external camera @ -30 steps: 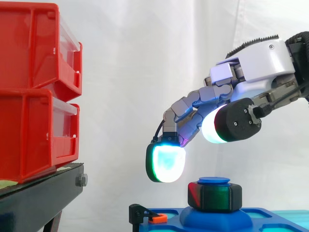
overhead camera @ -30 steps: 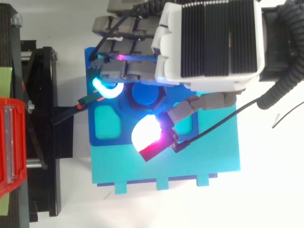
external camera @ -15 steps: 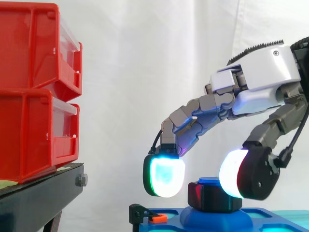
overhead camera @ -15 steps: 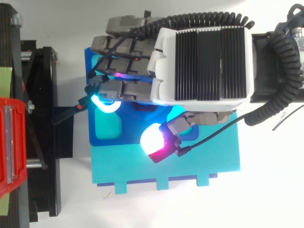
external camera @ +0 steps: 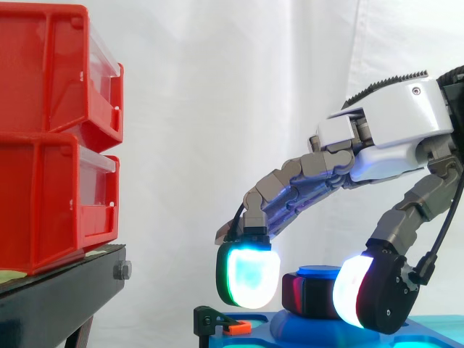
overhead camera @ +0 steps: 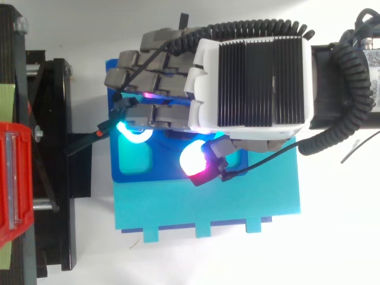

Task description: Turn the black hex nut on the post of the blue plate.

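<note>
Side view: hand point(external camera: 395, 119) is arching over the blue plate point(external camera: 290, 328) from the right. Fingers point(external camera: 246, 274) and thumb are curling round the black hex nut point(external camera: 308, 293) on the post point(external camera: 319, 271), pads flanking it left and right; contact I can't confirm.

Top view: thumb pad point(overhead camera: 193, 161) is sitting on the nut's near side.

I'm judging it needs a firm squeeze on opp. flats before twisting, w/ wrist centred over post.
</note>
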